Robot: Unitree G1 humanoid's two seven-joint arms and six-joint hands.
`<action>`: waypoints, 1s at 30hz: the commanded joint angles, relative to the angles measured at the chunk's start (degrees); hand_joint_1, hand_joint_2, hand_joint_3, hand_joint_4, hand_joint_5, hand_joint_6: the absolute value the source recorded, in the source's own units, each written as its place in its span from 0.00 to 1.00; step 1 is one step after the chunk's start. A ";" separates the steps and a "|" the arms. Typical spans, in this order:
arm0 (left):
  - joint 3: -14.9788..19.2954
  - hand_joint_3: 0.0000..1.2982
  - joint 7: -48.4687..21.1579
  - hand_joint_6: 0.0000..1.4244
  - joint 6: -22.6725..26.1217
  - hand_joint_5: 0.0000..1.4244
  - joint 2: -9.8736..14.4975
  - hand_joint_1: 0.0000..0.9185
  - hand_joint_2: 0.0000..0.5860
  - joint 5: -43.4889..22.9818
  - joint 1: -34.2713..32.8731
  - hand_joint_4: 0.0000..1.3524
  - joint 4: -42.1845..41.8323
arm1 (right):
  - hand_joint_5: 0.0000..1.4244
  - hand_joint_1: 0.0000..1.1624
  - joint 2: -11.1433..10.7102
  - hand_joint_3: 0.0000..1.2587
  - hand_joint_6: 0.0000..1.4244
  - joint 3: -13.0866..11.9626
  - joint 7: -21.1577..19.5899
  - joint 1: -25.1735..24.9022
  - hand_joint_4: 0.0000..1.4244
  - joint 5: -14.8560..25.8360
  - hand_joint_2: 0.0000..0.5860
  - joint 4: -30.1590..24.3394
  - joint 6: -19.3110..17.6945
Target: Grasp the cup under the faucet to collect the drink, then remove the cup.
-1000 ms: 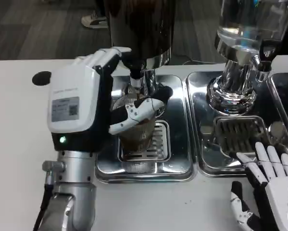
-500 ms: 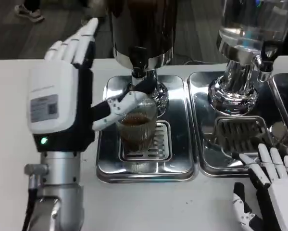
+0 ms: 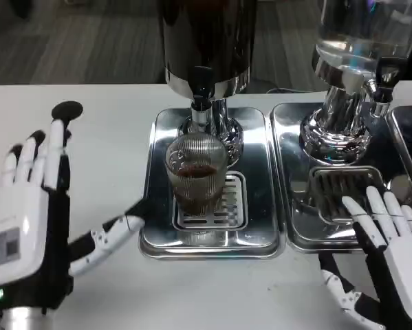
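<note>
White-backed, the left hand [image 3: 34, 237] hangs nearest over the desk [image 3: 95, 151], fingers spread, holding nothing; the right hand [image 3: 391, 265] lies equally splayed and empty. Beyond, the ribbed cup [image 3: 195, 172] stands on the drip tray [image 3: 209, 234] under the faucet [image 3: 201, 93], partly filled with brown drink. To lift it cleanly, wrap the cup's middle squarely and keep it upright, drawing it out level from beneath the spout.

A single head view looks steeply down from the near side of the white table [image 3: 109, 124], close in, facing the far dispensers [image 3: 206, 41]; floor shows beyond the table's far edge.
</note>
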 commanded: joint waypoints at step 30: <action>-0.06 0.00 3.10 0.00 -2.21 0.00 2.20 0.00 0.08 -2.13 6.12 0.00 9.94 | 0.00 0.49 15.62 0.00 0.03 1.81 36.93 -33.05 0.00 26.17 0.36 10.11 10.44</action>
